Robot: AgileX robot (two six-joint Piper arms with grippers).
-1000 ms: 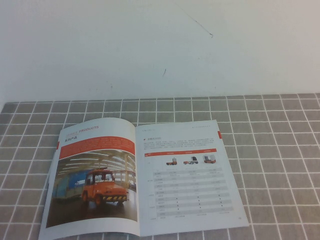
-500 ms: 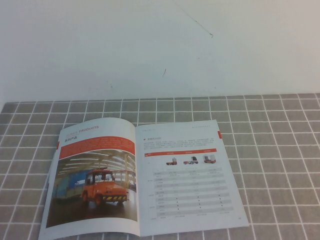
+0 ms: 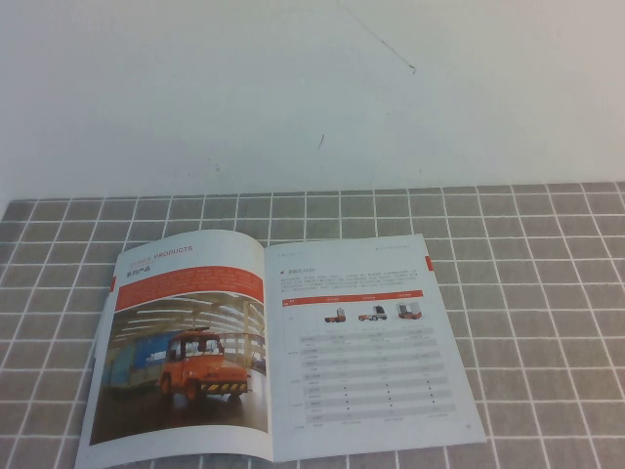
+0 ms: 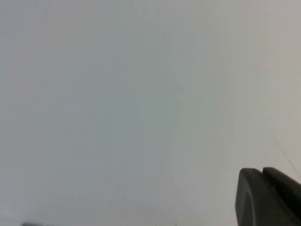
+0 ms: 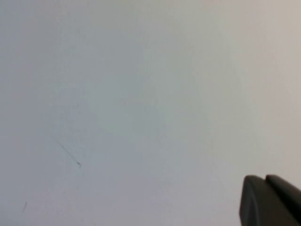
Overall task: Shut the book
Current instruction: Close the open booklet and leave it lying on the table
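Note:
An open book lies flat on the grey tiled cloth, near the table's front edge and left of centre. Its left page carries a photo of an orange truck under a red band. The right page is white with small vehicle pictures and a table. Neither arm appears in the high view. In the left wrist view, my left gripper shows only as dark tips pressed together, facing a blank white wall. My right gripper looks the same in the right wrist view. Both are away from the book and hold nothing.
The grey tiled cloth covers the table up to a white wall at the back. The book's lower left corner runs out of the high view at the bottom edge.

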